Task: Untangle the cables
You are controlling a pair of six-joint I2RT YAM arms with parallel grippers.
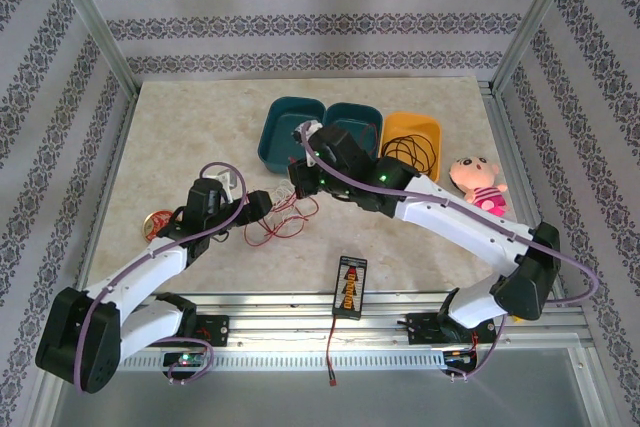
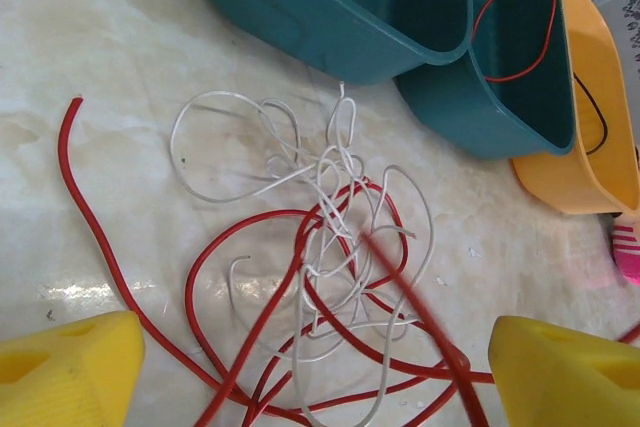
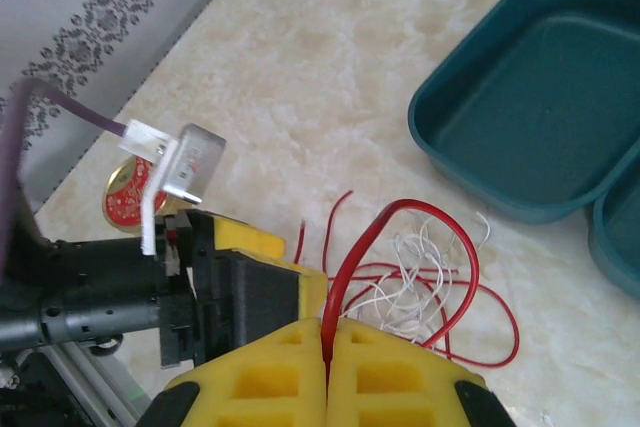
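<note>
A red cable and a whitish cable lie tangled together on the marble tabletop, in front of the teal bins. My right gripper is shut on a raised loop of the red cable, with the whitish cable on the table beyond it. My left gripper hovers open over the tangle, one yellow finger on each side, holding nothing. From above, the left gripper and right gripper are close together over the red cable. The black cable lies coiled in the orange bin.
Two teal bins stand at the back beside the orange one; a thin red loop lies in the second teal bin. A pink plush toy sits at right. A black device lies near the front edge, a round tin at left.
</note>
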